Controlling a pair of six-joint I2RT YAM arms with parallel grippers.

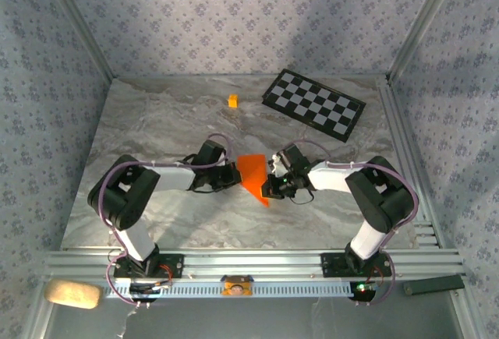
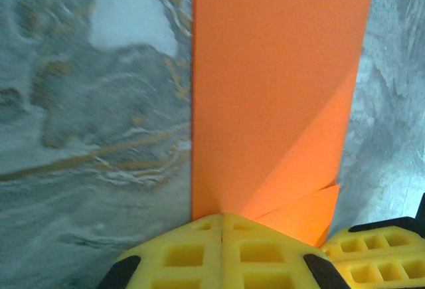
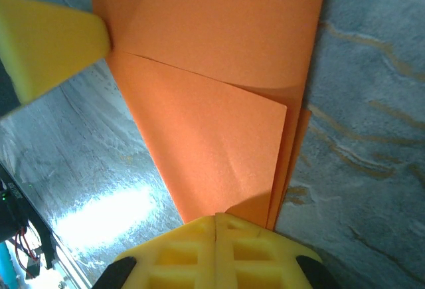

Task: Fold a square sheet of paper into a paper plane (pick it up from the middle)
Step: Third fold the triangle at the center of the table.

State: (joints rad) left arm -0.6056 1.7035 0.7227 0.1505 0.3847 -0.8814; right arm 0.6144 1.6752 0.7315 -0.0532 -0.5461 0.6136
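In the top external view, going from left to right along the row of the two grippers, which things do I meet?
left arm → left gripper → orange paper → right gripper → right arm

Paper [image 1: 251, 172] bright orange — board [image 1: 313, 104] black-white checkered — table [image 1: 156, 125] grey marble.

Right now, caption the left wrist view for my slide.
Left jaws shut on the folded orange paper, right fingers beside them, marble table behind.

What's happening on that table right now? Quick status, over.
Status: left gripper shut on folded bright orange paper sheet. Opposite side, right gripper shut on it too. Small orange cube, black-and-white checkered board far back, not obstructing.
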